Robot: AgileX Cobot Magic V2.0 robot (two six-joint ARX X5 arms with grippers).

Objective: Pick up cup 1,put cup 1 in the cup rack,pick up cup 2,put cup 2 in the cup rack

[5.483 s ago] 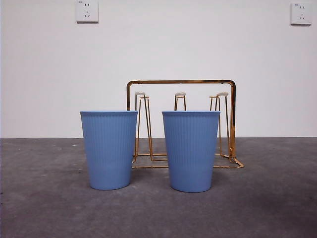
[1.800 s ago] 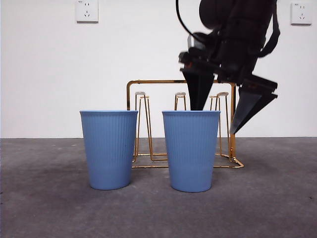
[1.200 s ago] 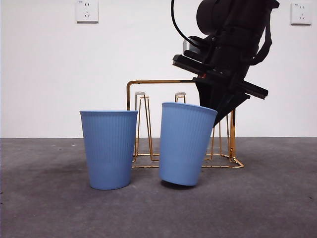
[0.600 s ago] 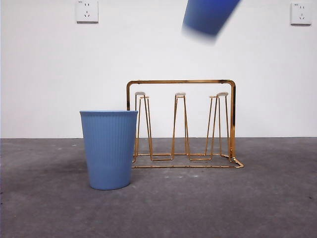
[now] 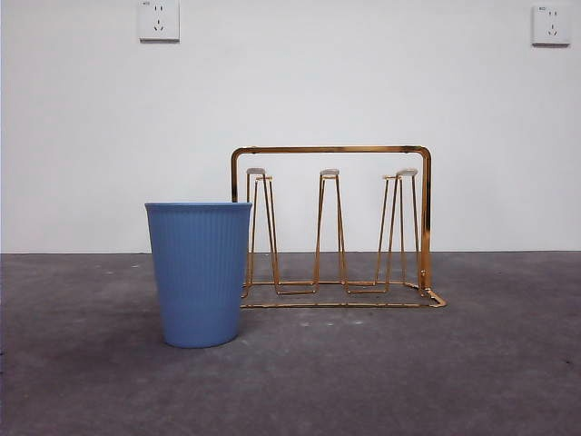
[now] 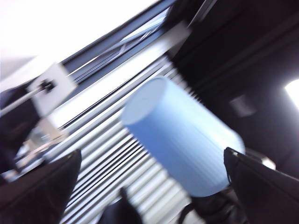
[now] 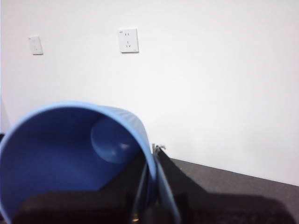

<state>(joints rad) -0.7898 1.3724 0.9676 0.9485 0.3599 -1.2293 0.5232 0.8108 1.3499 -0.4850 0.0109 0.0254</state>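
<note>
Cup 1 (image 7: 70, 154), a blue ribbed tumbler, hangs in the air, out of the front view. My right gripper (image 7: 150, 186) is shut on its rim, one jaw inside the wall and one outside. The left wrist view shows the same cup (image 6: 182, 140) tilted and well beyond my left gripper (image 6: 152, 156), which is open and holds nothing. Cup 2 (image 5: 199, 272) stands upright on the table, in front of the left end of the gold wire cup rack (image 5: 331, 150). Nothing hangs on the rack's prongs. No speck shows on either cup.
Grey table surface (image 5: 436, 372) runs back to a white wall with two sockets, one (image 5: 159, 20) at the left and another (image 5: 552, 24) at the right. No arm appears in the front view.
An arm came down on the right-hand cup, gripped its rim, tilted it and lifted it up out of the front view. The left cup and the rack have not moved.
</note>
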